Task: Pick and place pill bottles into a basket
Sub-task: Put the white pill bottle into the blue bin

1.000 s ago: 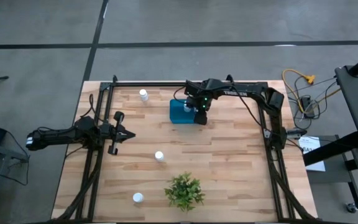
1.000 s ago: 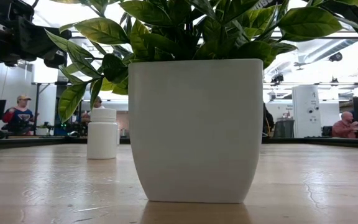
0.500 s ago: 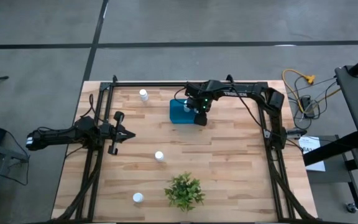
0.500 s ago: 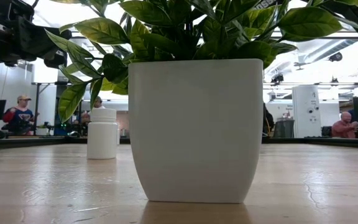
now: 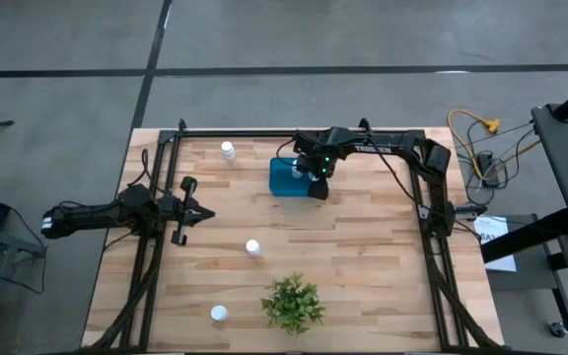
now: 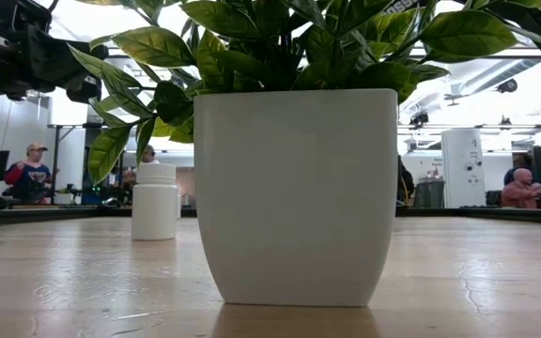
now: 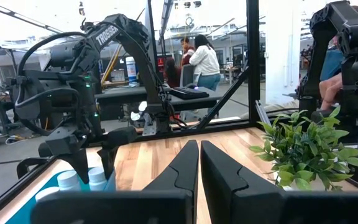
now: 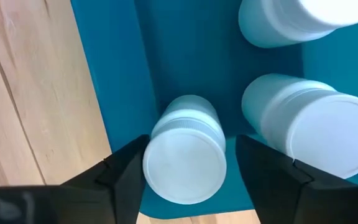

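The teal basket [image 5: 282, 178] stands at the far middle of the table. My right gripper [image 5: 316, 183] points down into it, open. In the right wrist view its fingers [image 8: 124, 169] stand on either side of a white pill bottle [image 8: 185, 163] that stands upright on the basket's floor [image 8: 120, 74]; two more bottles [image 8: 303, 127] stand beside it. Three other bottles rest upright on the table: far left [image 5: 228, 150], middle [image 5: 252, 247] and near left [image 5: 219, 314]. My left gripper [image 5: 202, 212] waits shut at the left side, level.
A leafy plant in a white pot [image 5: 292, 302] stands near the table's front edge and fills the low view [image 6: 294, 197], with one bottle [image 6: 155, 201] beside it. Black frame rails [image 5: 146, 266] run along the table's left and right sides. People stand beyond the table.
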